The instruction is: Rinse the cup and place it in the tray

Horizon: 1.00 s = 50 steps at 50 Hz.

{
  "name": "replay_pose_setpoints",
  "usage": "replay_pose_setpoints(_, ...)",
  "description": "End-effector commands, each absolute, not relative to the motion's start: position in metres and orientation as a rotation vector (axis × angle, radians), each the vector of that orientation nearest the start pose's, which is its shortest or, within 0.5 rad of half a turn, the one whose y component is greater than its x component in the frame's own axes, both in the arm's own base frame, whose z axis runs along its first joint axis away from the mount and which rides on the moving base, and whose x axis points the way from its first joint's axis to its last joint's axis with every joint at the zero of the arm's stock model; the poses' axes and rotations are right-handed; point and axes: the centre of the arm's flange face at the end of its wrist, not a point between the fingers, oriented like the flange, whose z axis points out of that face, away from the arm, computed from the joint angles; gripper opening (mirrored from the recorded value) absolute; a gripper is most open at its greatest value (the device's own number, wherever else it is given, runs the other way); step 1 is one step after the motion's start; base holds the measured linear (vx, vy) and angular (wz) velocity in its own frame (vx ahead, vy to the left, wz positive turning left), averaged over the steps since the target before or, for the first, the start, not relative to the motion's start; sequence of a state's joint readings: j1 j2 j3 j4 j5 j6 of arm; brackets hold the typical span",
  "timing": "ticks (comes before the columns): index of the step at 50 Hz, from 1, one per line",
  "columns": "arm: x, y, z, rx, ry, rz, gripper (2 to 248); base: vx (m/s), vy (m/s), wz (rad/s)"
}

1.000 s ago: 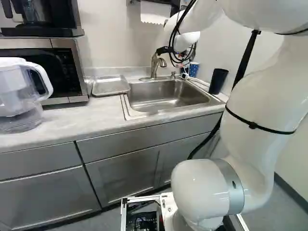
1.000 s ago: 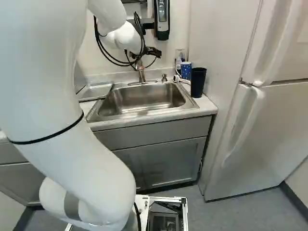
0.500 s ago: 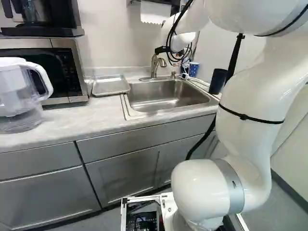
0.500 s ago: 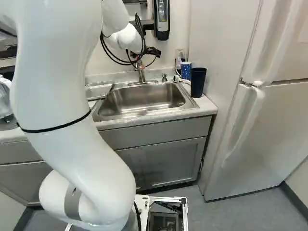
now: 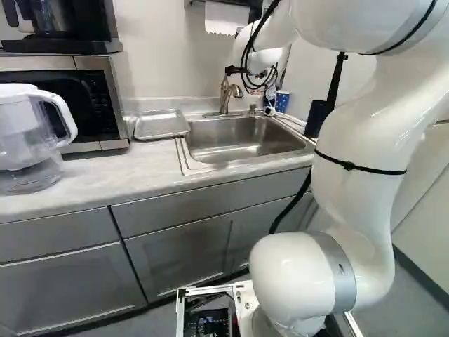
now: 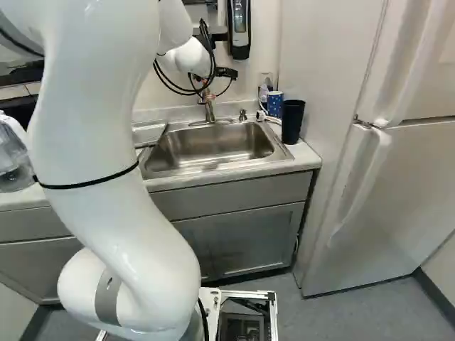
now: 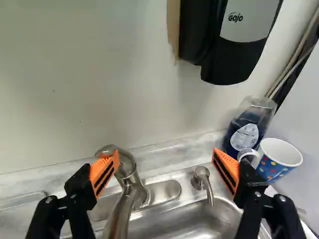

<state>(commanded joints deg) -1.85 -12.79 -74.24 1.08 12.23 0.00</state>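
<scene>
Left to right, here we go: the tray (image 5: 160,126) lies flat at the sink's (image 5: 242,142) nine-to-ten o'clock in the left base view, with the tap (image 5: 225,96) between eleven and twelve. Up near that tap hangs the claw (image 6: 226,73), its fingers spread wide! On to the soap bottle (image 7: 247,130), and just beside it the spotted cup (image 6: 275,104), at the sink's two o'clock in the right base view, standing upright, long axis vertical, mouth skyward! Then the dark tumbler (image 6: 292,122), between two and three, upright too.
</scene>
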Motion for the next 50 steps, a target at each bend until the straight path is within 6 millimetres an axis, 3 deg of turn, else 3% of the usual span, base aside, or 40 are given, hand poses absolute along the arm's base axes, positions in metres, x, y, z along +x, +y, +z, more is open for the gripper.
replay_pose_setpoints(8,0.629,-0.019,0.649,-2.492,0.063,-1.928,247,0.0,0.0,0.0)
replay_pose_setpoints(25,0.628,-0.019,0.649,-2.493,0.063,-1.928,247,0.0,0.0,0.0)
replay_pose_setpoints(50,0.591,-0.039,0.651,-2.518,0.11,-1.929,247,0.0,0.0,0.0)
